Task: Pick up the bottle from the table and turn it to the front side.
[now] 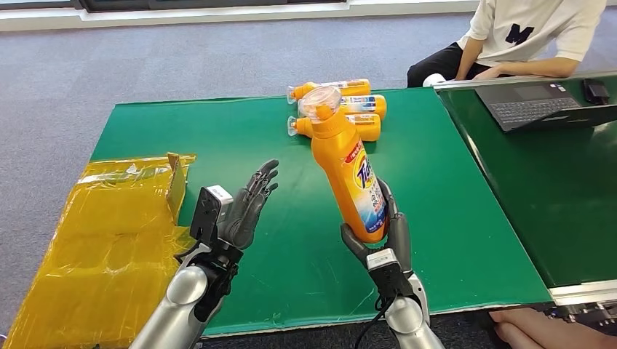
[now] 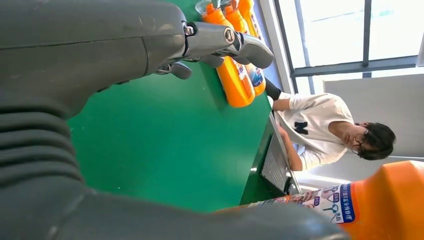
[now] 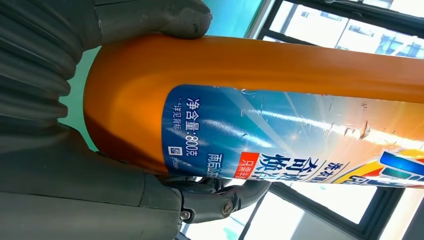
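Lower centre of the head view, the right hand point(image 1: 378, 236) grips the orange bottle point(image 1: 348, 171) by its base, lifted off the green surface point(image 1: 291, 218) and tilted with its cap toward upper left, label facing the camera. The right wrist view brings that blue label point(image 3: 280, 135) close with its printed text, thumb and fingers wrapped around the body. Left hand point(image 1: 247, 207) hovers empty, fingers spread; three more bottles point(image 1: 349, 109) lie at the surface's far edge, a person point(image 1: 524, 36) sits at upper right.
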Tool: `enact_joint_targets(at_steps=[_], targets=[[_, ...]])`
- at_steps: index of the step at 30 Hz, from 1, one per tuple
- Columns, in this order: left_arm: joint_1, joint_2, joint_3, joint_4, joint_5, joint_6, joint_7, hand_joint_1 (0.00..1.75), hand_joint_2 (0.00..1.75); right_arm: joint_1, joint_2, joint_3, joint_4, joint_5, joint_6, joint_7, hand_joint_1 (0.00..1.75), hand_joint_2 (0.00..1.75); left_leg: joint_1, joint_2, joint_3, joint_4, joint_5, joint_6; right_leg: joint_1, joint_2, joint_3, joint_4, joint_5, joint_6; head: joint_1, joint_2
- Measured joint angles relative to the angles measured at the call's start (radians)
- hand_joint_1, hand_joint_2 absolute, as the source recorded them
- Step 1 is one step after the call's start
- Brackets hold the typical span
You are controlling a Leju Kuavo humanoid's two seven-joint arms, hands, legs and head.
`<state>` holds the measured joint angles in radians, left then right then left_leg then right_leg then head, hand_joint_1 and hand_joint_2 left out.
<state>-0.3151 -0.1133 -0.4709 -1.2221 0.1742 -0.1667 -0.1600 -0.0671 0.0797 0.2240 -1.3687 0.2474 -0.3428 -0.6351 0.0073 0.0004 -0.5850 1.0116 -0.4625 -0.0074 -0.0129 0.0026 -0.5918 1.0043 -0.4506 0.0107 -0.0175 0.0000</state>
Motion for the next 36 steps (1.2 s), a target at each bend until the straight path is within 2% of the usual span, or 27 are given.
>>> enact_joint_targets(at_steps=[8,19,29,36], targets=[[-0.03,-0.007,-0.024,0.018,-0.017,-0.016,0.044,0.0,1.75,0.0,0.009,-0.007,0.003,0.017,0.015,0.001,1.75,1.75,0.0,0.0,0.0,0.0,0.0,0.0,0.0,0.0,0.0,0.0,0.0,0.0,0.0,0.0],[-0.154,-0.043,-0.11,0.031,-0.015,-0.038,0.128,0.0,1.75,-0.021,0.022,-0.006,0.062,0.011,0.015,-0.002,1.75,1.75,0.0,0.0,0.0,0.0,0.0,0.0,0.0,-0.001,0.0,0.0,0.001,0.0,0.0,0.0],[-0.221,-0.058,-0.154,0.077,0.036,-0.031,0.145,0.0,1.75,-0.025,0.024,-0.007,0.073,0.001,0.004,0.002,1.75,1.75,0.0,0.0,0.0,0.0,0.0,0.0,0.0,0.0,0.0,0.0,0.0,0.0,0.0,0.0],[-0.268,-0.068,-0.182,0.095,0.067,-0.043,0.196,0.0,1.75,-0.024,0.024,-0.013,0.073,-0.005,-0.003,0.007,1.75,1.75,0.0,0.0,0.0,0.0,0.0,0.0,0.0,0.0,0.0,0.0,0.001,0.0,0.0,0.0]])
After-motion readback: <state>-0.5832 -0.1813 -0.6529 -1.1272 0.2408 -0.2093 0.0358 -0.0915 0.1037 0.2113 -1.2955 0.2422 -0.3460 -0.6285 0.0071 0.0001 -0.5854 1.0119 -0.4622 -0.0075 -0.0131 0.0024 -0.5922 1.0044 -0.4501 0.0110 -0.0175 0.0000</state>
